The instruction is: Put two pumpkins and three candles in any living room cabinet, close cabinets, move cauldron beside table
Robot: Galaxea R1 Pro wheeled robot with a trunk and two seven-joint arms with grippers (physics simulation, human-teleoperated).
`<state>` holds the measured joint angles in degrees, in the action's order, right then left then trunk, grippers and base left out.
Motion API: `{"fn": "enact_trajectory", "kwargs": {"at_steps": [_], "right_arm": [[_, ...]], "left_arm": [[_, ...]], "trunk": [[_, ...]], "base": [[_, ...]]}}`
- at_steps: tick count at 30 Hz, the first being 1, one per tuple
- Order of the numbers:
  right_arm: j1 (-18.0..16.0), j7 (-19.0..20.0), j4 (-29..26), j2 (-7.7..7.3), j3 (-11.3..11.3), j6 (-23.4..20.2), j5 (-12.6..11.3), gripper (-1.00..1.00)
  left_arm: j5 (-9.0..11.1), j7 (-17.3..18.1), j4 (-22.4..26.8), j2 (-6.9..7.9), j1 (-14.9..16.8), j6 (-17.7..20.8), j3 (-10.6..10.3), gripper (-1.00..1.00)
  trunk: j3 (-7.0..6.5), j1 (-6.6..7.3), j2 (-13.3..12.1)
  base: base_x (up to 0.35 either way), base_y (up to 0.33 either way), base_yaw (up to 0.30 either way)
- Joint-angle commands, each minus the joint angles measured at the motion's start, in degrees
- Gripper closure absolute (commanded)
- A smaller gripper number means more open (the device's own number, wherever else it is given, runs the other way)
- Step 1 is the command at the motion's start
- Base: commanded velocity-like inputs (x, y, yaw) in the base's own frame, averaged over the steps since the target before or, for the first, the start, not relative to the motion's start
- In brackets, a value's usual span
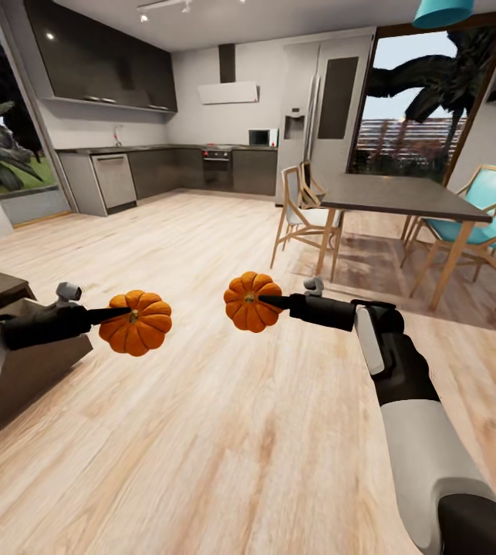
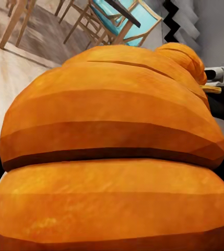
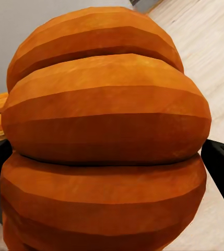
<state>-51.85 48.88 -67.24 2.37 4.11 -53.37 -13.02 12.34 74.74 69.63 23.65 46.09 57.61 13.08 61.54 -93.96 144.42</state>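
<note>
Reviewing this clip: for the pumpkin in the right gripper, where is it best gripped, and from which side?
Across its ribbed body, fingers over the stem end, as the right gripper holds the right pumpkin now. Its squat, lobed shape offers grooves for the fingers; the stem looks too small to grip.

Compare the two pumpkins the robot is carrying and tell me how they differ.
The left pumpkin, held by the left hand, sits slightly lower and looks a little wider; the right pumpkin, held by the right hand, sits higher. The left one hangs near a dark-brown unit; the right one is nearer the dining table. Both are orange, ribbed, above the wooden floor.
</note>
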Motion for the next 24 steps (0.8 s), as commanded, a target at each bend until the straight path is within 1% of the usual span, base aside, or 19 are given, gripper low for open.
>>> {"fn": "enact_trajectory", "kwargs": {"at_steps": [1, 6, 24], "right_arm": [[-0.01, 0.16, 0.01, 0.01, 0.02, -0.16, -0.34, 1.00], [-0.01, 0.15, 0.01, 0.00, 0.02, -0.16, -0.34, 1.00], [-0.01, 0.11, 0.01, 0.08, 0.02, -0.16, -0.34, 1.00]], "left_arm": [[0.10, 0.05, -0.03, -0.05, -0.01, 0.05, 0.01, 1.00], [0.12, 0.06, -0.82, -0.12, -0.03, 0.05, 0.01, 1.00], [0.14, 0.06, -1.42, -0.12, -0.04, 0.05, 0.10, 1.00]], "trunk": [[0.03, 0.00, 0.00], [0.16, 0.00, 0.00], [0.20, 0.00, 0.00]], "base": [[0.000, 0.000, 0.266], [0.221, 0.000, 0.267], [0.335, 0.000, 0.273]]}}
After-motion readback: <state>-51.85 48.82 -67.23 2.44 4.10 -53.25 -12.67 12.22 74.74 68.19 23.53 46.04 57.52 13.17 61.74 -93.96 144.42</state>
